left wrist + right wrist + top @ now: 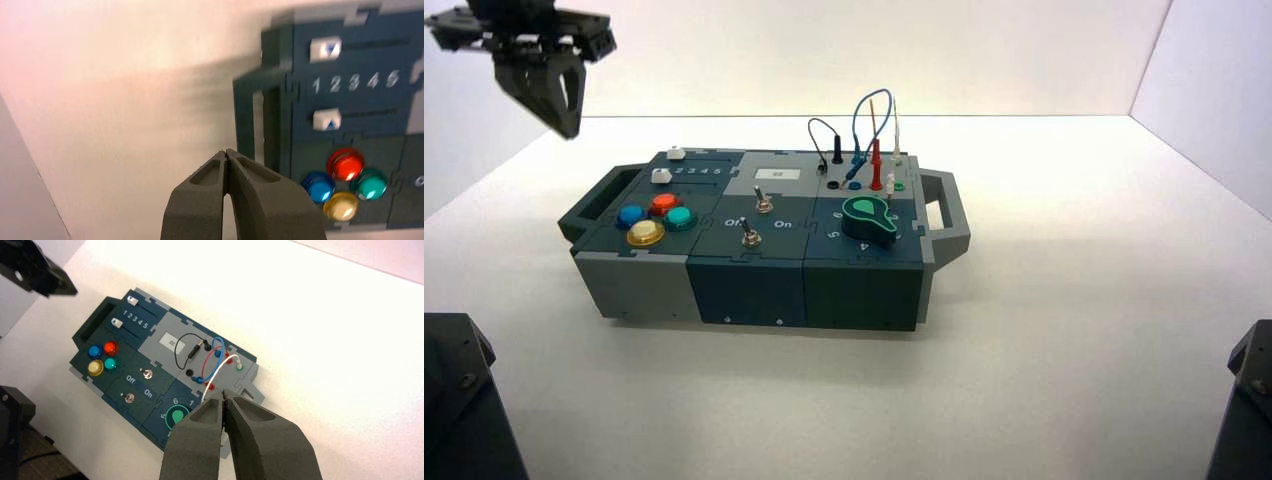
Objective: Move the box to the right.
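The box point(764, 240) lies long-side across the white table, a little left of centre, with a handle at each end point(599, 205) point(944, 210). It carries coloured push buttons point(656, 215), two toggle switches point(757, 217), a green knob point(867, 215) and plugged-in wires point(869, 140). My left gripper point(569, 125) hangs low above the table, beyond the box's left end, shut and empty. In the left wrist view its tips point(226, 151) hover beside the left handle point(260, 120). My right gripper point(223, 392) is shut and empty, high over the box's point(150, 370) right end; the high view does not show it.
Dark arm bases fill the lower corners point(454, 400) point(1244, 400). White walls close the back and the right side point(1204, 90). Bare table lies to the right of the box point(1104, 280) and in front of it.
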Controlling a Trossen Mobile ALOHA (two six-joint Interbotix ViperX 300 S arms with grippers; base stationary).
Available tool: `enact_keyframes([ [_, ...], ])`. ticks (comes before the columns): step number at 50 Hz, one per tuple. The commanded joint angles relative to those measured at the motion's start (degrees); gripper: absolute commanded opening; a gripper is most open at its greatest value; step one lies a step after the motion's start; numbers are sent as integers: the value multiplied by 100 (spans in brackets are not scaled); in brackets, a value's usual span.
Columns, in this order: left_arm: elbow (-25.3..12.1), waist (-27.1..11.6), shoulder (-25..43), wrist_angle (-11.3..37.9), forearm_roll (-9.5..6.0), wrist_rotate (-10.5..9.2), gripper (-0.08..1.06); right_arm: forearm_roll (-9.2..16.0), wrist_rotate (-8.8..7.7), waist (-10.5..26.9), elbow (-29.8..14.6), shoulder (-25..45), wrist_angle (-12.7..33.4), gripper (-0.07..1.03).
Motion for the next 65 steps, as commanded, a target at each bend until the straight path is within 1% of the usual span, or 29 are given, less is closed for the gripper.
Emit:
enact_keyframes([
  [1, 88, 9, -141, -35, 88, -18, -3, 0, -26, -18, -26, -185, -26, -2],
  [3, 123, 9, -132, -44, 149, -18, -3, 0, -26, -18, 0, -264, -26, -2],
  [11, 149, 9, -53, -141, 185, -70, -3, 9, -26, -18, 53, -527, -9, -2],
  [17, 141, 9, 97, -202, 176, -79, -3, 9, -18, -18, 62, -677, 44, -2],
  [25, 167, 9, 272, -290, 167, -158, -3, 9, -18, -18, 62, -782, 123, -2],
  [44, 229, -9, 738, -422, 141, -158, -3, 0, -18, -18, 53, -817, 79, -2],
  [54, 193, -141, 765, -466, 44, -167, -3, 9, -18, -18, 62, -817, 44, -2],
  [65, 132, -501, 835, -466, -185, -158, -3, 0, -26, -97, 70, -817, 18, -2],
])
